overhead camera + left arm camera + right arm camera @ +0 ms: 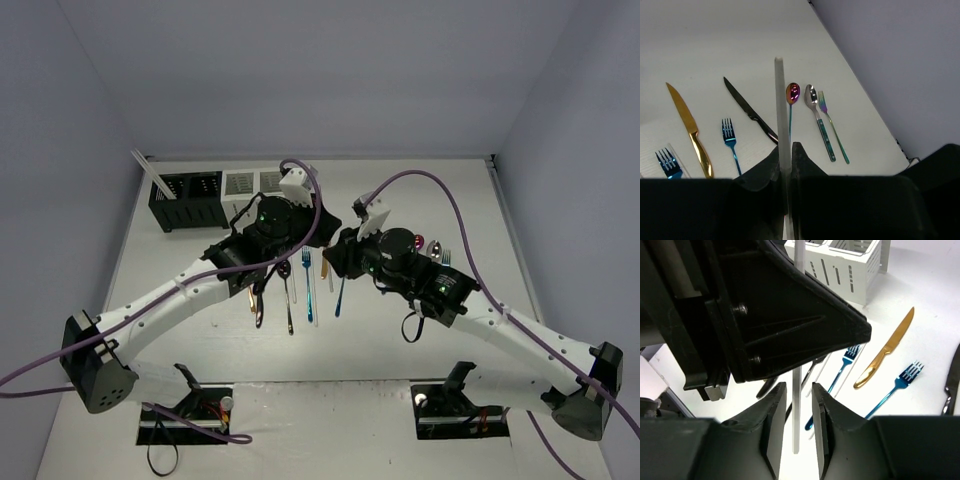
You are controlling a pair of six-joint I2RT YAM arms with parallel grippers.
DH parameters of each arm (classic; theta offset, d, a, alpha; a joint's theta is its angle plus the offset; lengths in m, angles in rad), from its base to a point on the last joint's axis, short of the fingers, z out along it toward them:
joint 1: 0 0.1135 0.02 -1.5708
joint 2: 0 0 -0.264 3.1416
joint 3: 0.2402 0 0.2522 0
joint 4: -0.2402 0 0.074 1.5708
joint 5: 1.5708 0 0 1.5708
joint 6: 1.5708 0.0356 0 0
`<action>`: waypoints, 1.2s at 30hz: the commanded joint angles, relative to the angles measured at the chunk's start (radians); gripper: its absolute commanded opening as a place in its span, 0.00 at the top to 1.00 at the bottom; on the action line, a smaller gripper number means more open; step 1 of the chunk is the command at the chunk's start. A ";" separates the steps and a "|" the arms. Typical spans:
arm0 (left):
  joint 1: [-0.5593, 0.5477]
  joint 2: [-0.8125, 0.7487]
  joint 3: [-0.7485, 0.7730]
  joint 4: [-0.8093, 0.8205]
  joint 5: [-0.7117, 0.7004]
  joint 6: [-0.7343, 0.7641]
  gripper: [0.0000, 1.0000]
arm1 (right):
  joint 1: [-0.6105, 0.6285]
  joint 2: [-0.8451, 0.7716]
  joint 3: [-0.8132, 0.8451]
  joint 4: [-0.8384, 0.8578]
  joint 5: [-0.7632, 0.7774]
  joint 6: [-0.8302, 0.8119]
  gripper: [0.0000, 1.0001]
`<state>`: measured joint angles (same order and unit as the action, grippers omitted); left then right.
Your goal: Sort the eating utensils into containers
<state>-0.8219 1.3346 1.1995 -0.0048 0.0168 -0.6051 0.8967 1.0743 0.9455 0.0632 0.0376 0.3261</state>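
I read the left hand point(786, 152) as clenched on the pale chopstick point(780, 105): in its wrist view the 2 fingers meet on the stick with no gap either side. The right hand point(799, 395) is released. Its fingers stand apart with the same stick between them, and I can see daylight on both sides.

The stick's long axis runs crosswise to the left hand, and it also passes crosswise between the right fingers. It is carried above the worktop point(740, 40), over the row of loose cutlery such as the gold knife point(690, 127).

What matters for my next move is that both caddies sit at the far left. The black caddy point(186, 203) is leftmost and the white caddy point(250, 183) is just beside it. The left arm is nearer both. I judge the right hand should back off across the stick's axis, not along it. The left can then tip the stick upright over a compartment.
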 commanded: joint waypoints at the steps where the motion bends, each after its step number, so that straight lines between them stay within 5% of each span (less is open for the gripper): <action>1: 0.049 -0.006 0.012 0.074 -0.031 0.004 1.00 | -0.001 0.020 0.025 0.093 0.038 -0.015 0.58; 7: 0.244 -0.018 0.021 0.036 0.019 0.025 1.00 | -0.005 0.023 0.016 0.092 0.080 -0.023 0.36; 14: 0.590 0.003 0.173 -0.048 -0.013 0.187 1.00 | -0.016 -0.014 -0.060 0.092 0.100 -0.022 0.33; 20: 0.807 0.121 0.308 0.051 -0.130 0.257 1.00 | -0.018 -0.007 -0.102 0.092 0.078 -0.007 0.33; 26: 0.914 0.293 0.378 0.243 -0.231 0.288 1.00 | -0.017 -0.004 -0.130 0.090 0.038 0.017 0.33; 36: 0.962 0.554 0.567 0.309 -0.303 0.346 1.00 | -0.015 0.024 -0.176 0.089 0.002 0.060 0.33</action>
<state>0.1313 1.8830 1.6647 0.1768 -0.2439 -0.3034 0.8841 1.0863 0.7682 0.0881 0.0605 0.3574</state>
